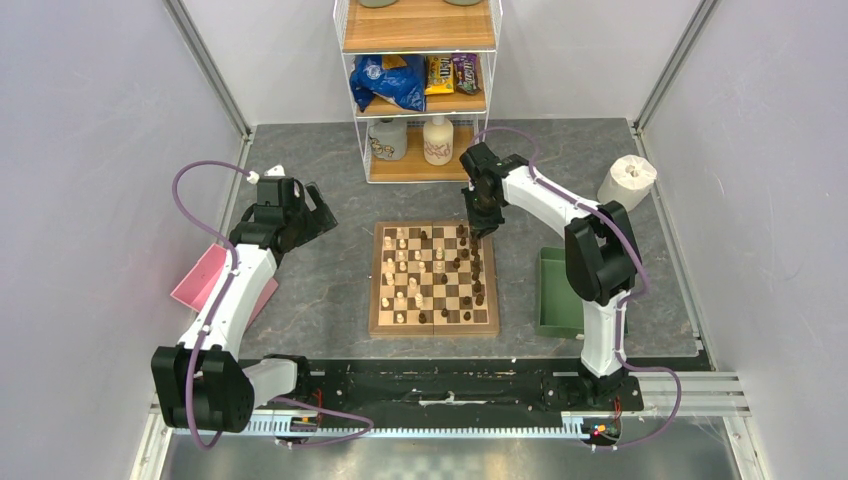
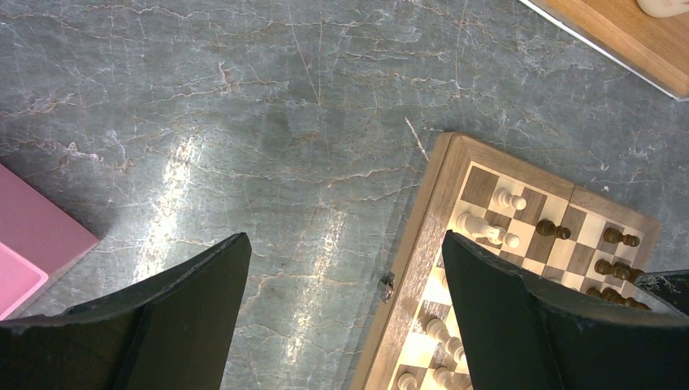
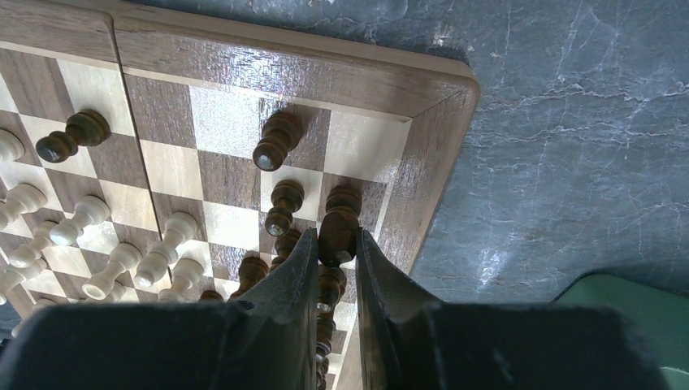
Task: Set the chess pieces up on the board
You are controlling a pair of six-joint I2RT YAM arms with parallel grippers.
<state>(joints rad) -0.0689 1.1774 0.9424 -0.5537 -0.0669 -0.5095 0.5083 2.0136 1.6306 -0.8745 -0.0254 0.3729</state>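
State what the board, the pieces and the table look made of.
The board: wood, glossy varnish; grain and sheen show. The pieces: turned wood, pale or dark-stained, by their lathe-cut profiles. The table: grey veined stone, or a laminate imitating it; cannot tell.

Your chessboard [image 3: 268, 69] is varnished wood, grain visible, border catching glare. Dark chess pieces [image 3: 277, 140] are glossy turned wood; pale chess pieces [image 3: 166, 240] look satin-smooth. Tabletop [image 2: 244, 97] is grey veined stone-look, semi-glossy with light streaks. The right gripper [image 3: 335, 244] has matt black plastic fingers [image 3: 286, 280], faintly grainy. Pink tray [image 2: 32, 244] is matt plastic, green tray [image 1: 555, 290] likewise smooth plastic. You also see a soft white paper roll [image 1: 627, 180].
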